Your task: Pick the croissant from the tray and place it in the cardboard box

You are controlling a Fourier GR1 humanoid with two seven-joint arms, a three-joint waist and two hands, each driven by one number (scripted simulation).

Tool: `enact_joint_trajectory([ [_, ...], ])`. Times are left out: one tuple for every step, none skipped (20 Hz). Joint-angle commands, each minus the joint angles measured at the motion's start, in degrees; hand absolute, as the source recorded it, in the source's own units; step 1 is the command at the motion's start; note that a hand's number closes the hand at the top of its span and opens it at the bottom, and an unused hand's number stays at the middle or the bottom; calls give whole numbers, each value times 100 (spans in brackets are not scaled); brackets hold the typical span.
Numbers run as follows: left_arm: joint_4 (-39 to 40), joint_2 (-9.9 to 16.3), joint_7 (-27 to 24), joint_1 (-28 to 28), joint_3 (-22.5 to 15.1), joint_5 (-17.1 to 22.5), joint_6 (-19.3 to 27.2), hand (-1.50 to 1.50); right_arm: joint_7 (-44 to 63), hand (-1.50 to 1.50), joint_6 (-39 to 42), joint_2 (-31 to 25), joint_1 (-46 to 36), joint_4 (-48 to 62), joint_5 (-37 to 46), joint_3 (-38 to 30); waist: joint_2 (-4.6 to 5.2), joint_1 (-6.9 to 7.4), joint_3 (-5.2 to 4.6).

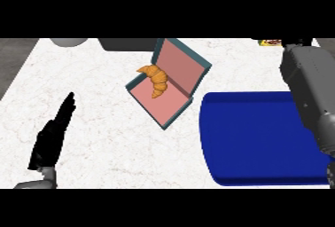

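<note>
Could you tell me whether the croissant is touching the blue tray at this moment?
Apart. The head view shows the croissant lying inside the open box, with white counter plainly between the box and the blue tray.

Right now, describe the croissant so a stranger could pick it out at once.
Start at the big blue tray on the counter's right side; just to its upper left lies an open box with a pink inside and teal edges. The croissant rests in it, a curved golden-brown pastry, the only food there.
</note>
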Motion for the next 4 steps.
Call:
enact_joint_trajectory([
  [-264, 39, 107, 165, 36, 100, -99, 0, -391, -150, 806, -788, 227, 169, -205, -249, -2, 35, 3],
  [-148, 5, 221, -36, -17, -6, -34, 0, -341, -150, 964, -920, 239, 325, -138, -196, 5, 23, 2],
  [-14, -38, 32, -56, -27, -65, 47, 0, -571, -150, 1286, -1082, 490, 328, -166, -211, 9, -1, 3],
  [-231, -146, -70, 363, -137, -71, 48, 0, -761, -150, 1152, -976, 543, 403, -124, -192, -1, 41, 2],
])
